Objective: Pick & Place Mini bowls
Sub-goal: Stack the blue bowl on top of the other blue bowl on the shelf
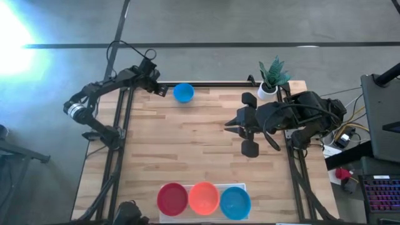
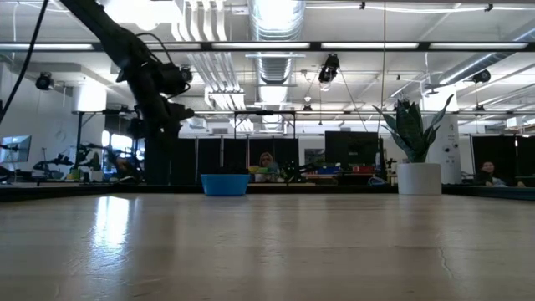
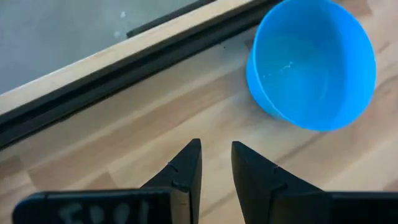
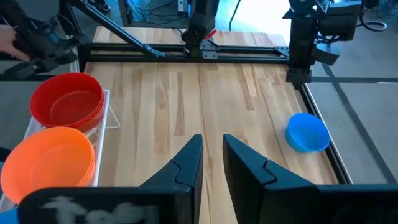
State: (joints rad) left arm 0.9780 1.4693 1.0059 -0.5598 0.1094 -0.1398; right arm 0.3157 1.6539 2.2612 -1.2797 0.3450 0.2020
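A blue mini bowl (image 1: 183, 92) stands upright on its base at the table's far edge; it also shows in the low view (image 2: 226, 184), the left wrist view (image 3: 311, 65) and the right wrist view (image 4: 308, 132). My left gripper (image 1: 161, 90) (image 3: 216, 155) is just to the left of it, empty, with its fingers nearly together. A red bowl (image 1: 172, 198), an orange bowl (image 1: 204, 197) and another blue bowl (image 1: 235, 202) sit in a row on the white tray (image 1: 244, 187) at the near edge. My right gripper (image 1: 230, 124) (image 4: 212, 146) waits over the table's right half, empty, with its fingers nearly together.
A small white pot with a green plant (image 1: 269, 87) stands at the far right corner, behind my right arm. A dark rail (image 3: 124, 68) runs along the far edge just beyond the blue bowl. Bare wood (image 1: 187, 144) lies between the far bowl and the tray.
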